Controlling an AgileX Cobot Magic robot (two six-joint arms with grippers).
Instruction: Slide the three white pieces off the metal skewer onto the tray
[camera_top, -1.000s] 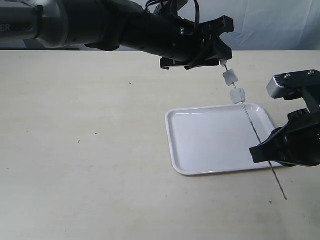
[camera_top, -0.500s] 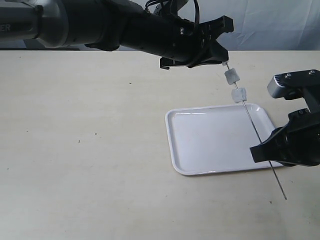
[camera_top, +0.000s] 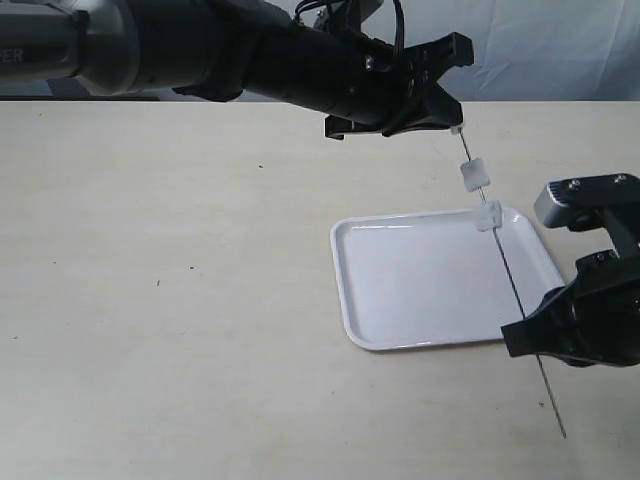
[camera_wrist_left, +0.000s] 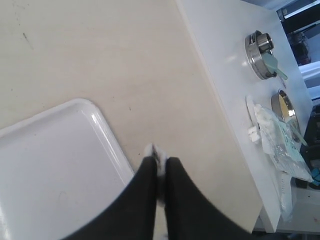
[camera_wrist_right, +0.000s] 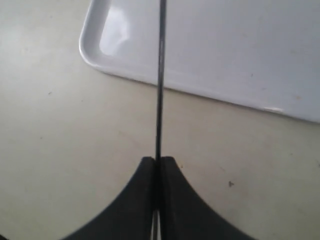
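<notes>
We see the metal skewer (camera_top: 512, 285) (camera_wrist_right: 160, 75) held aslant above the table (camera_top: 180, 300), its upper end at the left gripper (camera_top: 455, 120) (camera_wrist_left: 160, 162) and its lower end past the tray's near right corner. The uppermost white piece (camera_wrist_left: 154, 151) is pinched between the left gripper's black fingers, which are squeezed nearly together around it. Below it the middle white piece (camera_top: 474, 174) sits on the rod over bare table, and the lowest white piece (camera_top: 487, 216) hangs over the far rim of the white tray (camera_top: 420, 285) (camera_wrist_left: 50, 165) (camera_wrist_right: 225, 50), which lies flat on the table. The right gripper (camera_top: 522, 335) (camera_wrist_right: 159, 161) is clamped tight on the skewer's lower part, just outside the tray's near edge. In the left wrist view, round metal containers (camera_wrist_left: 260, 47) stand on a white surface beside the table.
</notes>
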